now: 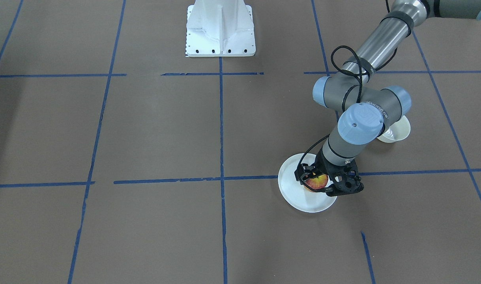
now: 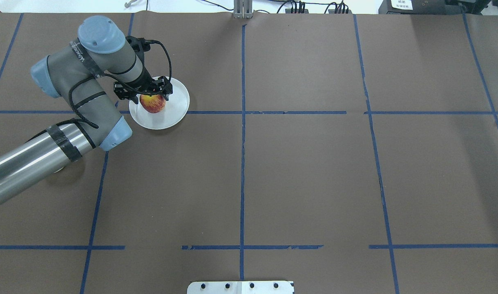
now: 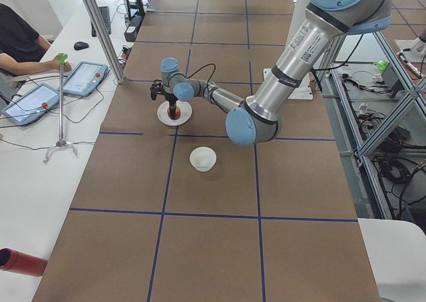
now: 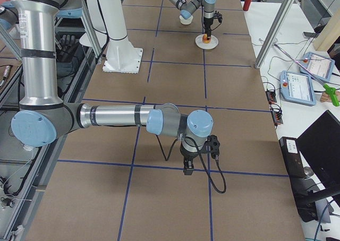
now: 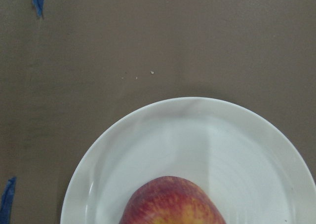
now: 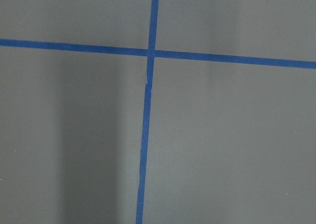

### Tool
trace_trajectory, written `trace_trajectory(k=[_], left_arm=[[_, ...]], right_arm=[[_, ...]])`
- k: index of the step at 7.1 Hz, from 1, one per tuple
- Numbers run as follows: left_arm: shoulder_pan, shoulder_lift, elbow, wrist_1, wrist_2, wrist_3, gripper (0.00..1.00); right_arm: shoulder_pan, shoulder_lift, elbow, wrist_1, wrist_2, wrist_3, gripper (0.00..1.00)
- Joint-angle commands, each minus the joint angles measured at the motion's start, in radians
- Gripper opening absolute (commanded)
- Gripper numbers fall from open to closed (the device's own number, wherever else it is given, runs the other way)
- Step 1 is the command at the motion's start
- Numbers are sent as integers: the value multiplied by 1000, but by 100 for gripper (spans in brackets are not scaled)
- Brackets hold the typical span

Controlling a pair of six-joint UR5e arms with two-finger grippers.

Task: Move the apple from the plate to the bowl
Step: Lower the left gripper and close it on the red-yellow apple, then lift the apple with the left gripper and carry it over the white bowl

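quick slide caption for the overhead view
Left gripper straddling the apple on the white plate.

The table (image 2: 298, 175) wears matt brown paper crossed by blue tape (image 2: 242, 163). The plate (image 2: 173, 116) shines glossy white; the apple (image 2: 152, 104) looks smooth. The left arm (image 2: 24, 157) has a brushed-metal tube and matt plastic caps.

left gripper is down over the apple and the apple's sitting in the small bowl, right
No. The apple sits on the plate, not in the bowl, which stands empty away from the plate. The left exterior view shows this. The left gripper is indeed down over the apple.
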State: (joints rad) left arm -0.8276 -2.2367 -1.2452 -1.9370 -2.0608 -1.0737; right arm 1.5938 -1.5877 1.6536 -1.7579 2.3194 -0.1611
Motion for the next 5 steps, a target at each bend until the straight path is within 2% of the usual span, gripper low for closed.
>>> trace_trajectory(k=[1,2,3,4,5], left_arm=[[10,0,6,-10,1,0,93],[10,0,0,-10,-1,8,27],[-10,3,-5,-7,-1,14,0],[-62,18,-60,13,-4,49,0],[-96,69,-157,71,-8,110,0]], right_arm=[[0,0,0,0,0,0,100],[0,0,0,0,0,0,100],[0,0,0,0,0,0,100],[0,0,0,0,0,0,100],[0,0,0,0,0,0,100]])
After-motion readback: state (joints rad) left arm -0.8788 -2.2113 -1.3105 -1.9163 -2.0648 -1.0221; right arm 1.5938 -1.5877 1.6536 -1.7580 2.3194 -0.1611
